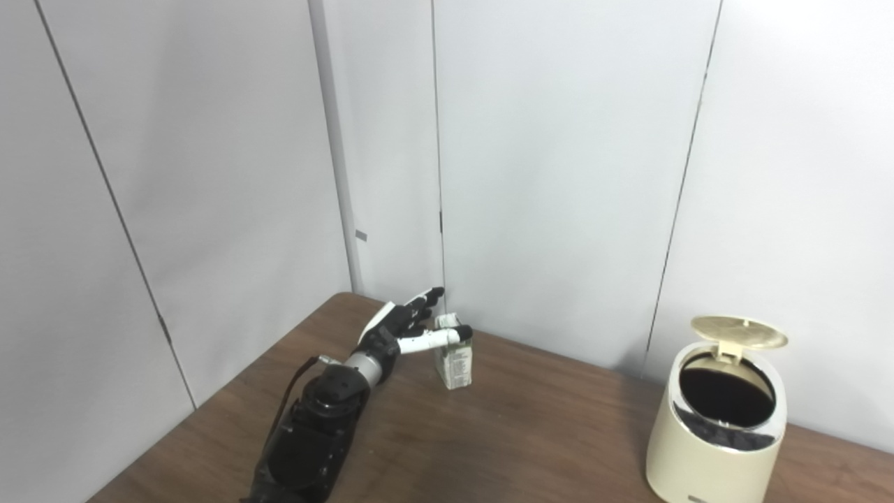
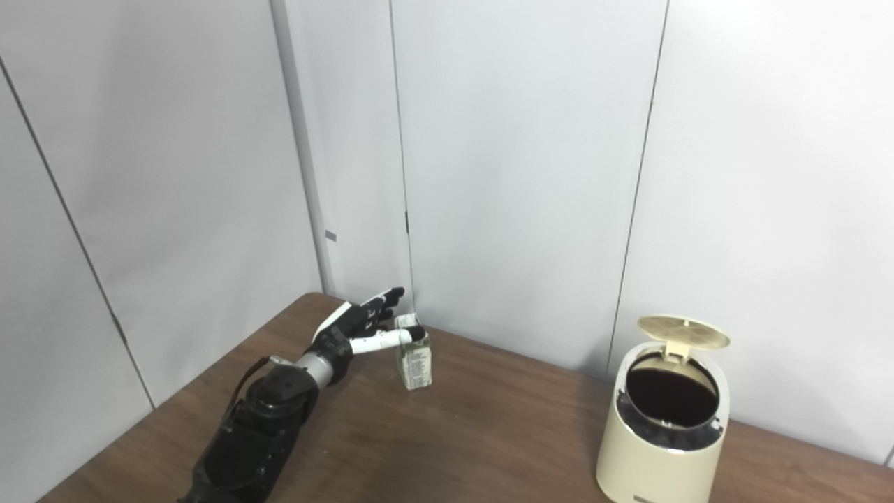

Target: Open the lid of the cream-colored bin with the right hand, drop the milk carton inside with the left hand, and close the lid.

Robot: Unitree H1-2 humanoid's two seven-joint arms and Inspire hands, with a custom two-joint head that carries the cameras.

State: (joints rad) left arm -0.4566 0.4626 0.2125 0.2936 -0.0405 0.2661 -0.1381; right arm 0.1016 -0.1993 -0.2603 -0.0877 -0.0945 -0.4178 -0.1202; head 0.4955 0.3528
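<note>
A small green-and-white milk carton point(image 1: 454, 362) stands upright on the wooden table point(image 1: 531, 433), near the back wall. My left hand point(image 1: 408, 328) is at the carton's left side, open, with fingers stretched behind it and the thumb across its front top. The cream-colored bin point(image 1: 716, 426) stands at the right front. Its gold lid point(image 1: 739, 331) is tipped up at the back, and the dark inside shows. My right hand is not in either view.
Grey wall panels point(image 1: 559, 175) close off the table at the back and left. The table's left edge point(image 1: 209, 405) runs diagonally beside my left arm. Bare wood lies between the carton and the bin.
</note>
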